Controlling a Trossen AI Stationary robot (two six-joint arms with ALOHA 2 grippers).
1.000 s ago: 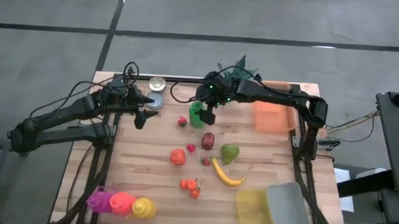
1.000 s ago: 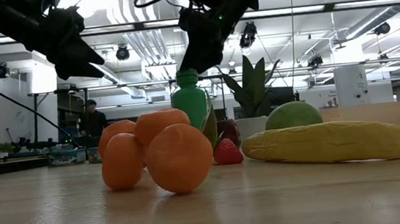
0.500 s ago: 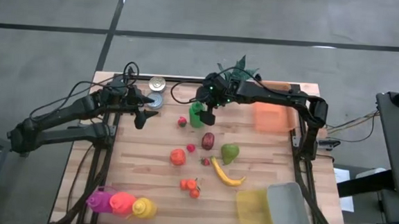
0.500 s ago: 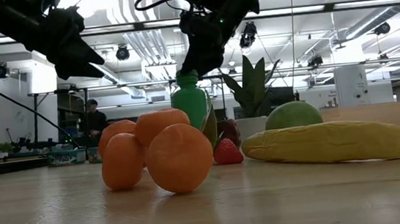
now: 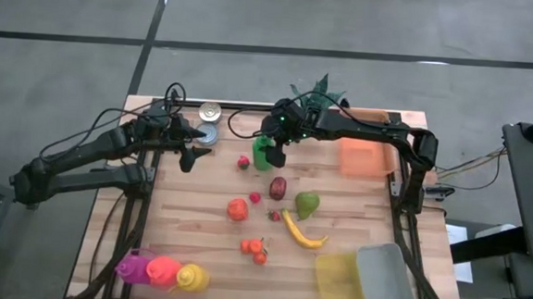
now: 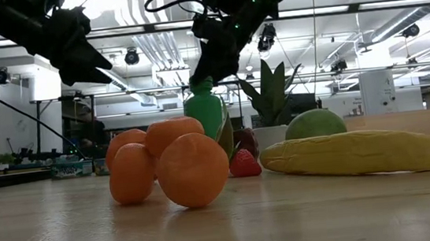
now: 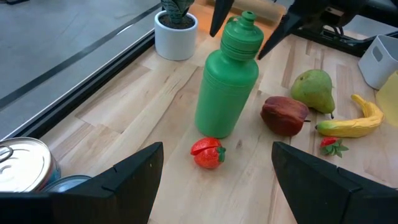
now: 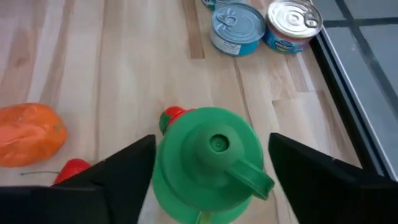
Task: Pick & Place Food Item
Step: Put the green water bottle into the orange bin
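Right pincer (image 8: 208,180) is straddling the tall green plastic squeeze bottle (image 7: 227,81), which is standing upright on the pale wooden counter (image 5: 205,238) near its far edge. Fingers are spread on either side of the cap, not yet touching. The bottle is looking rigid, smooth, probably light and tippy (a judgement); gripping the ribbed neck seems safest. Left pincer (image 7: 214,180) is hanging open near the two tins (image 8: 267,25). The clear and yellow plastic tubs (image 5: 365,281) at the near corner are showing nothing inside.
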